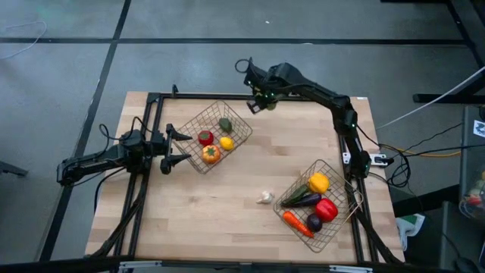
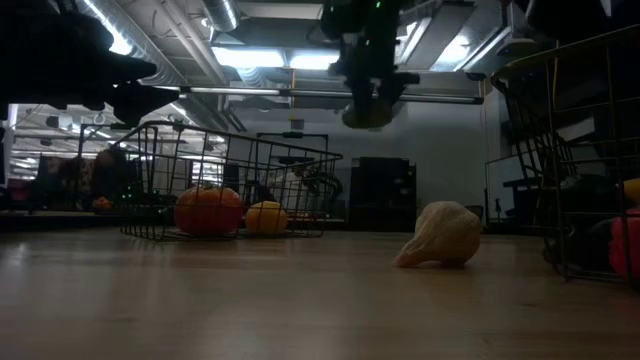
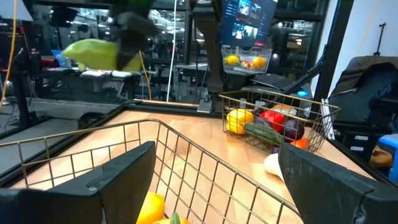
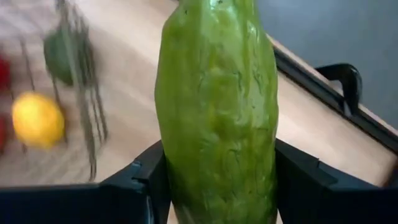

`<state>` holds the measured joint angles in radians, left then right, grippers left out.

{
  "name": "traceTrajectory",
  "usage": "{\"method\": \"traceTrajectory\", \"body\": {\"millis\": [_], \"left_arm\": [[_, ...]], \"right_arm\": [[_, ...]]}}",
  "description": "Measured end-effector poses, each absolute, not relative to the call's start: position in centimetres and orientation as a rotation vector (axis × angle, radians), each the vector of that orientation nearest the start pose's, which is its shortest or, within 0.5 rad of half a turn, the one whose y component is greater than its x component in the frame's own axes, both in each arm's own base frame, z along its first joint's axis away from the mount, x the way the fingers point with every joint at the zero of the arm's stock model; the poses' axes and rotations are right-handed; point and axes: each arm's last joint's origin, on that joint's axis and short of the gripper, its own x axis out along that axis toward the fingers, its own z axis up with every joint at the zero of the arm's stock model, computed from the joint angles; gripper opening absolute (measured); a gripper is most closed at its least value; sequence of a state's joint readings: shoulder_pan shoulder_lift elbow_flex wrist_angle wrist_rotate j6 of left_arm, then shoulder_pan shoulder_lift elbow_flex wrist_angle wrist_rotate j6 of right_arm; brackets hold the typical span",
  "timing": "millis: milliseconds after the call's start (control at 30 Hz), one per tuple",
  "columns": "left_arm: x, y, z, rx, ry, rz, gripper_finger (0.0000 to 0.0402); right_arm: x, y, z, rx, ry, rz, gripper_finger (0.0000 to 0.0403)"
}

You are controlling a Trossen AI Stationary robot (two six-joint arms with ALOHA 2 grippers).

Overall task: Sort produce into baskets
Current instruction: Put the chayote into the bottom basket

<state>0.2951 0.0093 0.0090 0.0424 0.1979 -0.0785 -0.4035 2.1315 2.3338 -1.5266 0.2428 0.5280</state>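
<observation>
Currently I count two wire baskets on the worktop (image 1: 227, 189). Left basket (image 1: 241, 129), toward the far side: red tomato (image 1: 205, 137), orange tomato (image 1: 211, 154), lemon (image 1: 226, 142), avocado (image 1: 225, 124). Right basket (image 1: 342, 178), near right corner: yellow pepper (image 1: 319, 183), aubergine (image 1: 302, 200), red pepper (image 1: 326, 209), purple onion (image 1: 314, 223), carrot (image 1: 296, 223), one dark green piece. Garlic (image 1: 264, 197) lies loose on the wood between the baskets, nearer the right one. My right gripper (image 1: 258, 102) hangs at the far edge, just beyond the left basket, jaws clamped on a green cucumber (image 4: 217, 112) lying level between them. My left gripper (image 1: 176, 148) waits just left of the left basket, jaws spread wide, holding nothing.
</observation>
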Motion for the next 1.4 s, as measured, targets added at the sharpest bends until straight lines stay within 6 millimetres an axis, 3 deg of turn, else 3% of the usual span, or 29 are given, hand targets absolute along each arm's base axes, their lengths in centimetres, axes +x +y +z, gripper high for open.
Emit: {"method": "traceTrajectory", "body": {"millis": [500,700,933,1167,1400], "left_arm": [[9.5,2.3,17.0,-0.068,-0.044,0.095,0.0335],[9.5,2.3,17.0,-0.068,-0.044,0.095,0.0335],[9.5,2.3,17.0,-0.068,-0.045,0.095,0.0335],[9.5,2.3,17.0,-0.068,-0.044,0.095,0.0335],[9.5,2.3,17.0,-0.068,-0.045,0.096,0.0335]], "right_arm": [[37.2,-5.6,38.6,0.189,1.157,-0.627,0.0209],[35.0,-2.6,41.5,0.091,1.087,-0.545,0.0209],[31.1,-0.8,44.8,0.047,0.987,-0.504,0.0209],[26.6,0.2,43.8,0.039,1.048,-0.49,0.0209],[22.2,1.4,40.1,0.145,1.174,-0.468,0.0209]]}}
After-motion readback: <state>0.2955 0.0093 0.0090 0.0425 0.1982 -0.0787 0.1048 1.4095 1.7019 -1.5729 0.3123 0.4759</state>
